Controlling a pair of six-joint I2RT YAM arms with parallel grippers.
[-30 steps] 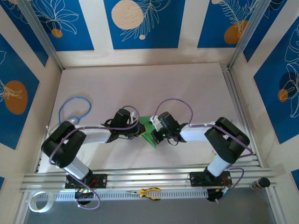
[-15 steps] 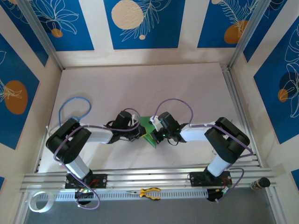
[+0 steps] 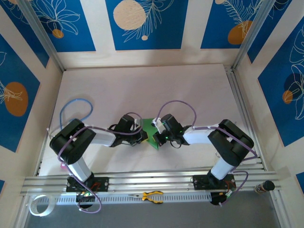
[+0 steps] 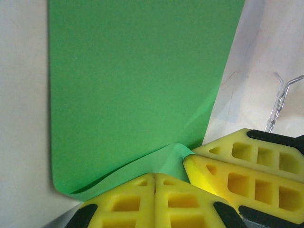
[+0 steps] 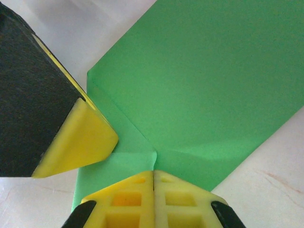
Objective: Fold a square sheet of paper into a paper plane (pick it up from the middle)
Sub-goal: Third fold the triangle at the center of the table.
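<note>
Right now your two arms meet over the middle of a pale, matte worktop (image 3: 142,88), a plain surface with faint scuffs that show up close in the left wrist view. Around it stand cream walls hung with blue panels (image 3: 66,23) bearing white leaf outlines and orange or cream discs, and aluminium posts run up the back corners. Slotted aluminium rails (image 3: 152,181) cross the near edge, and yellow-handled pliers (image 3: 152,196) lie on the strip below them. A blue cable loop (image 3: 76,99) rests on the worktop at the far left, well apart from the work. The green sheet of paper (image 3: 150,129) lies flat at mid-worktop between the two wrists, partly folded, with a flap creased over along one edge. Your left tool (image 4: 155,176) has its yellow fingers pressed together, tips down at the folded edge. Your right tool (image 5: 154,173) is likewise closed, tips on the paper where two creases meet. The two tools sit just beside each other on the sheet.
</note>
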